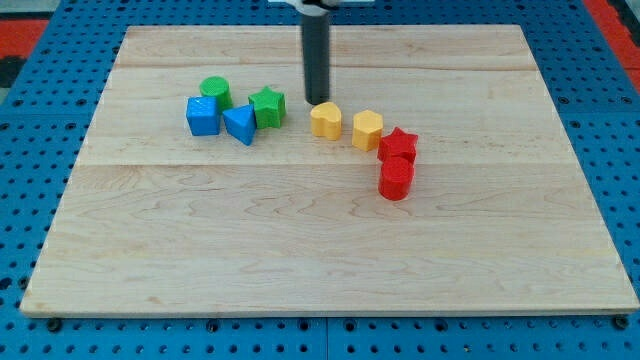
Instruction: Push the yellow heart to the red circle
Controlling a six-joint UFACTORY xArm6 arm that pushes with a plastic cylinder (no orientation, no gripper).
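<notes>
The yellow heart (326,119) lies near the board's middle top. My tip (317,100) stands just above it and slightly to the view's left, close to its upper edge; I cannot tell if they touch. The red circle (396,180) lies to the lower right of the heart, about a block's width past a second yellow block (367,129) of rounded, hexagon-like shape. A red star (398,143) sits directly above the red circle and touches it, and also touches the second yellow block.
A cluster sits at the view's left: a green circle (215,91), a green star (267,106), a blue cube (202,116) and a blue triangle (240,124). The wooden board (320,260) lies on a blue perforated table.
</notes>
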